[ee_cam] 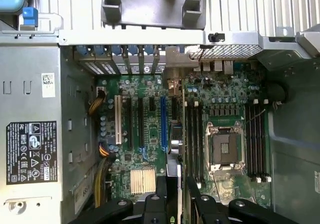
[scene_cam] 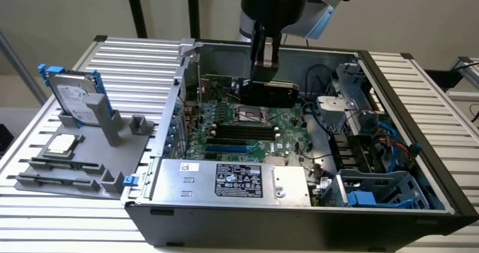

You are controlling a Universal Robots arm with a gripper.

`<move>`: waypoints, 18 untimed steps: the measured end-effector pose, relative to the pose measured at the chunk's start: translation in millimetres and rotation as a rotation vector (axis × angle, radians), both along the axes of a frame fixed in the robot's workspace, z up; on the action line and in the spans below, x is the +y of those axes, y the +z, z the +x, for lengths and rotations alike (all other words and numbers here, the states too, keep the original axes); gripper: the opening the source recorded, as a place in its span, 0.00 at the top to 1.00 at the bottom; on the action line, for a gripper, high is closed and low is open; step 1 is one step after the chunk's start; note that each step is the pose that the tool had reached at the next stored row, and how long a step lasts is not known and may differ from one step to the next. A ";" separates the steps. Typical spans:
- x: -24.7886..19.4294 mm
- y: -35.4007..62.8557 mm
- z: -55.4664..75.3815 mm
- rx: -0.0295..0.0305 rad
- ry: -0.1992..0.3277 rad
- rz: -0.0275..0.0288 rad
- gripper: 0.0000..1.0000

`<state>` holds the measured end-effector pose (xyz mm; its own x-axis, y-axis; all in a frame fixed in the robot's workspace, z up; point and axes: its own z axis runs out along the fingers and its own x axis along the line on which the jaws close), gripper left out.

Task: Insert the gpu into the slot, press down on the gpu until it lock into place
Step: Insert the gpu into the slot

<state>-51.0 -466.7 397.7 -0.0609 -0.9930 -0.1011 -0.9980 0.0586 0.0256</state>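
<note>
The gpu [scene_cam: 271,93] hangs in the air at the upper middle of the exterior view. It is a flat black card carried edge-down, and the gripper [scene_cam: 263,69] is clamped on its top edge. It sits above the far part of the green motherboard [scene_cam: 281,127], roughly over the square processor socket [scene_cam: 250,115]. The blue slot [ee_cam: 163,124] it belongs in lies bare, nearer the frame's bottom, beyond the black memory slots [scene_cam: 243,132] and just short of the silver power-supply box [scene_cam: 232,180]. By my reckoning the card is picked up and brought inside the open computer case [scene_cam: 299,219], but it is not seated. Nothing touches the slot, so both inserting and pressing down remain. On the slatted surface [scene_cam: 427,84], at the exterior view's left, a grey tray [scene_cam: 82,177] holds a hard drive [scene_cam: 75,96].
</note>
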 end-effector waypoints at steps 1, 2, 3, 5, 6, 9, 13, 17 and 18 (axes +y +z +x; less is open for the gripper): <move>-0.2 -1.8 -1.6 0.0000 0.000 -0.0001 0.74; -0.4 -3.6 -3.1 0.0000 0.000 0.0001 0.74; -0.5 -5.4 -4.6 0.0000 0.000 -0.0001 0.74; -0.9 -9.0 -7.5 0.0000 0.000 0.0000 0.74; -1.3 -10.8 -8.6 0.0000 0.000 -0.0001 0.74; -2.8 -16.3 -11.1 0.0000 0.000 -0.0001 0.74; -5.0 -23.6 -13.7 -0.0001 0.000 0.0000 0.74; -7.0 -30.8 -16.3 0.0000 0.000 0.0000 0.74; -7.4 -32.6 -16.7 -0.0001 0.000 0.0001 0.74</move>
<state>-67.7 -474.1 365.0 -0.0609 -0.9930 -0.1012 -0.9980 0.0586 0.0255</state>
